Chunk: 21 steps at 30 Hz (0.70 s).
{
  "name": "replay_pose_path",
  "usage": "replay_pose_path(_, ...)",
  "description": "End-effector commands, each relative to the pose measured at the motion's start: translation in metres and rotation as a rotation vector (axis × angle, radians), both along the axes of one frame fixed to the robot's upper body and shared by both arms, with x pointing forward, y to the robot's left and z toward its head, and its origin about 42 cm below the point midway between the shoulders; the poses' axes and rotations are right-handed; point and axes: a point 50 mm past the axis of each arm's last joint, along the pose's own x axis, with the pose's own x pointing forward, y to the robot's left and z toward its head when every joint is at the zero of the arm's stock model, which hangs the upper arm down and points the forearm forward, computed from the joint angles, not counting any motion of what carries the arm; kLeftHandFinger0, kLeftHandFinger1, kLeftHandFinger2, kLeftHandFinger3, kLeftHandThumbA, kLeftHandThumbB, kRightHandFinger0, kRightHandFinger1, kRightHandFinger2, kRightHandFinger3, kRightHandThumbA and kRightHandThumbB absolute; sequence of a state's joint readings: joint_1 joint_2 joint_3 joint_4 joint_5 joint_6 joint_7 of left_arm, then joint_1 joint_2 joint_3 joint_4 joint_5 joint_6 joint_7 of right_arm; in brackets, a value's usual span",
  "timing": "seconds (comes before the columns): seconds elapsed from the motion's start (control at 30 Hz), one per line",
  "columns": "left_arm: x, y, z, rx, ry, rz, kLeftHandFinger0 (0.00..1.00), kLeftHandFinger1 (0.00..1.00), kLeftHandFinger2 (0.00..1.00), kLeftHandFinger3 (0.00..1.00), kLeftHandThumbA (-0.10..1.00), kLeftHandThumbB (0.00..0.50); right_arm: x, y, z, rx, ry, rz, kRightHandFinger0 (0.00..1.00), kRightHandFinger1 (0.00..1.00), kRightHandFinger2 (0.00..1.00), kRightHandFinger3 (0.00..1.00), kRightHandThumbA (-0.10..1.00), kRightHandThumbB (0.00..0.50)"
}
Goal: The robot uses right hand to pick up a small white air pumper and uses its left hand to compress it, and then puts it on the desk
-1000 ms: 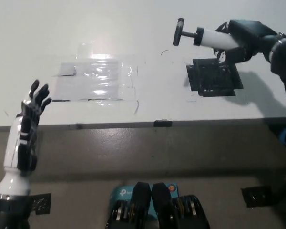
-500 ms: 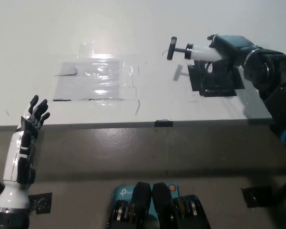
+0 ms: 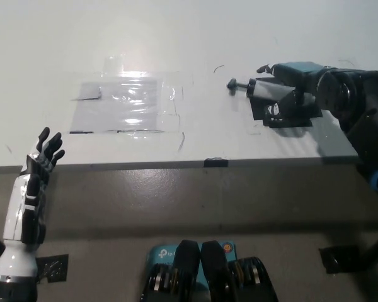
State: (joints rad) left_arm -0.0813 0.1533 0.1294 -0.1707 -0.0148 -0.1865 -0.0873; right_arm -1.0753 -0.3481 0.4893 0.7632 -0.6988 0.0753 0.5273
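Right hand is open beside small white air pumper on black square patch at right of white desk, black handle pointing left. Left hand rests near left desk edge, fingers spread, holding nothing.

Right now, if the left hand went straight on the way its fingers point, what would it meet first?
Probably the desk's near edge, then the clear taped sheet. The left hand points up-right with fingers spread; its height is unclear.
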Motion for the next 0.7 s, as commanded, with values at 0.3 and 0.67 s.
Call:
replay_pose_path(0.3,0.002,0.003,0.009,0.019,-0.068,0.002,1.00,1.00,1.00,1.00,1.00,0.197,-0.032,-0.007,0.107,0.353,-0.417,0.133,1.00,1.00,1.00,1.00,1.00,0.421)
replay_pose_path(0.67,0.010,-0.014,0.009,0.018,-0.066,-0.052,1.00,1.00,1.00,1.00,1.00,0.270,-0.214,-0.005,0.084,1.040,-0.860,0.296,1.00,1.00,1.00,1.00,1.00,0.350)
